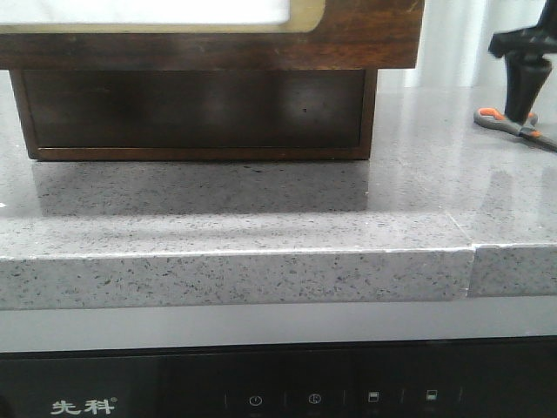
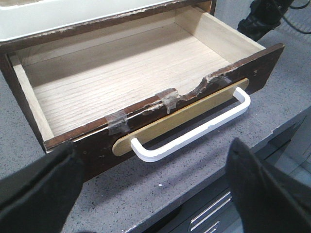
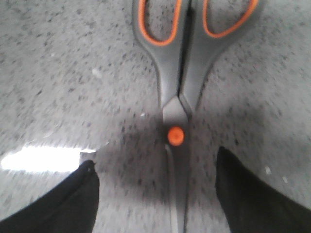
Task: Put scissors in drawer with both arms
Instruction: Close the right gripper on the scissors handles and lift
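The right gripper (image 3: 155, 194) hangs low over the scissors (image 3: 179, 92), its two dark fingers (image 3: 252, 194) spread apart with the closed blades running straight between them. Neither finger touches the scissors in the right wrist view; grey speckled counter (image 3: 63, 87) shows on each side of the blades. The orange pivot screw (image 3: 175, 136) sits just ahead of the fingertips, and the two orange-lined loops lie further out from the gripper, handles together. The picture is somewhat blurred. In the front view the same gripper (image 1: 522, 109) stands over the scissors (image 1: 509, 124), which lie flat on the counter (image 1: 261, 209), well to the right of the drawer (image 1: 196, 109).

The left gripper (image 2: 155, 184) is also open, its fingers (image 2: 41, 189) wide apart and holding nothing. It hangs in front of the drawer (image 2: 131, 73), which stands pulled out, with its pale wood floor bare. The white handle (image 2: 194, 131) lies just ahead of the gap between the fingers, clear of both, fixed over a tan strip on the dark front. The top edge of that front is chipped and patched with clear tape (image 2: 167, 97). A cream panel (image 2: 73, 14) shows above the drawer, beyond its far edge. The right arm (image 2: 262, 17) appears dark past the far right corner of the drawer.
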### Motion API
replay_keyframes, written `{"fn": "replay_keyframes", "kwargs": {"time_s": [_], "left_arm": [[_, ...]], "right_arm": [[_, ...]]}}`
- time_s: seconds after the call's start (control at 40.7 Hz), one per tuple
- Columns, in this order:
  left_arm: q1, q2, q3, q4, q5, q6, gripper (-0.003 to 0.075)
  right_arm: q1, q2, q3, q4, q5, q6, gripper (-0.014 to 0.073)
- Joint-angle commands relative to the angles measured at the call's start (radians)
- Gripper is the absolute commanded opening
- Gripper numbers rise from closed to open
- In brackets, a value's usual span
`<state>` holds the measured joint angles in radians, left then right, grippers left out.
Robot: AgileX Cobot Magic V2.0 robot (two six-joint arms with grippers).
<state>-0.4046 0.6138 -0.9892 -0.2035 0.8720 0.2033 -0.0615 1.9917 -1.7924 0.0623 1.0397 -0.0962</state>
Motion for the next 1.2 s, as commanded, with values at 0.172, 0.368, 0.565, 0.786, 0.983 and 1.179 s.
{"fn": "replay_keyframes", "kwargs": {"time_s": [0.172,0.368,0.565,0.786,0.983,1.179], "left_arm": [[-0.001,0.005,-0.033,-0.014,-0.079,-0.010,0.0585],[-0.001,0.005,-0.033,-0.014,-0.079,-0.010,0.0585],[-0.001,0.005,-0.033,-0.014,-0.079,-0.010,0.0585],[-0.001,0.005,-0.033,-0.014,-0.079,-0.010,0.0585],[-0.001,0.005,-0.033,-0.014,-0.079,-0.010,0.0585],[-0.001,0.005,-0.033,-0.014,-0.079,-0.010,0.0585]], "right_arm": [[-0.006,0.025,-0.084,-0.006,-0.026,-0.014,0.0389],[-0.006,0.036,-0.085,-0.013,-0.028,-0.014,0.0230],[-0.006,0.036,-0.085,-0.017,-0.024,-0.014,0.0071],[-0.006,0.021,-0.085,-0.017,-0.012,-0.014,0.0059],[-0.006,-0.051,-0.085,-0.016,-0.007,-0.014,0.0059],[-0.006,-0.170,-0.085,-0.016,-0.007,-0.014,0.0059]]}}
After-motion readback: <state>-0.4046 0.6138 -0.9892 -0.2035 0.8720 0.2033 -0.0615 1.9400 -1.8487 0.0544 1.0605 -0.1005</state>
